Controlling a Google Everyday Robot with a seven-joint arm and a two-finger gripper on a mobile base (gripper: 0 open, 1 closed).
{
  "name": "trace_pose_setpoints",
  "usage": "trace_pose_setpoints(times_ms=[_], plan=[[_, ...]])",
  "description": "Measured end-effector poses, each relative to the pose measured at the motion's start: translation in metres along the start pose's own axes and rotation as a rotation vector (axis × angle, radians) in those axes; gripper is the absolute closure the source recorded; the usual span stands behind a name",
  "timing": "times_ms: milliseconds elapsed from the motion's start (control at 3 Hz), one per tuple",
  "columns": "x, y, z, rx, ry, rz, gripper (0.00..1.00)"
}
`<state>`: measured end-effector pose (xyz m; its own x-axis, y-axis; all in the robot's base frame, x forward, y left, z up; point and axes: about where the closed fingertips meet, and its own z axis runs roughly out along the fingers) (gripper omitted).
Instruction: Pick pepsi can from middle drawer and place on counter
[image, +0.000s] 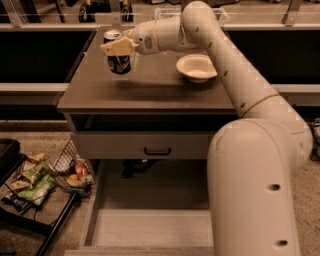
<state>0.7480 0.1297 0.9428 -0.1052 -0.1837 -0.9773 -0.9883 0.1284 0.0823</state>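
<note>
One pepsi can (119, 64) is clamped by its upper part in the jaws of the gripper (119, 48), low over the counter (150, 87) near its rear left corner and well apart from the white bowl (196, 67) at the rear right. The placing step is judged to be in hand, since the open middle drawer (150, 227) below is seen without the can. A short, straight lowering is called for until the base is seated flat, and only then should the jaws be opened.

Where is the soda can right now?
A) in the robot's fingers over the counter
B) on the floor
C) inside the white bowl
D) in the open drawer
A: the gripper grips the pepsi can over the left side of the counter.
</note>
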Motion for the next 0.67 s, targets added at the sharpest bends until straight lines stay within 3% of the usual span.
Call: trace_pose_setpoints(times_ms=[333, 667], plan=[[0.035, -0.023, 0.043, -0.038, 0.013, -0.008, 0.99], [0.055, -0.034, 0.056, -0.049, 0.020, -0.003, 0.99]])
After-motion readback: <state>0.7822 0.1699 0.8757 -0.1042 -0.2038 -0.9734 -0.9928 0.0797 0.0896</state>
